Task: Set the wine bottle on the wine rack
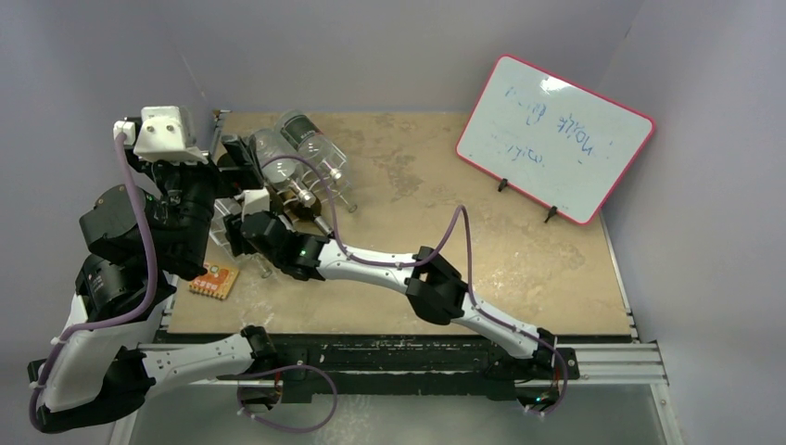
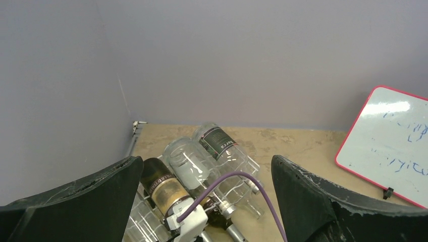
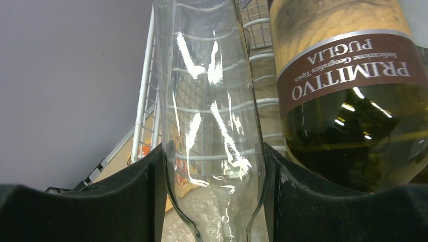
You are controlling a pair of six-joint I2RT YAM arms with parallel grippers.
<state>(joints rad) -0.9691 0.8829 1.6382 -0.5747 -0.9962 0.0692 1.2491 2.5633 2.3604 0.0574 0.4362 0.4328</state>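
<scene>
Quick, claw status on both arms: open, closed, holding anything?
Left claw: open, nothing between its fingers.
Right claw: closed on the clear glass bottle.

three bottles (image 2: 189, 164) lie side by side on the wine rack (image 2: 137, 218)

The top camera is looking down from above and behind the arm bases over the whole table (image 1: 519, 260), the left wrist camera is viewing the wine rack (image 2: 143, 220) and whiteboard (image 2: 388, 136) from farther off, both shared with the top view, and the right wrist camera is pressing close against the rack's clear bottle (image 3: 212, 126).
</scene>
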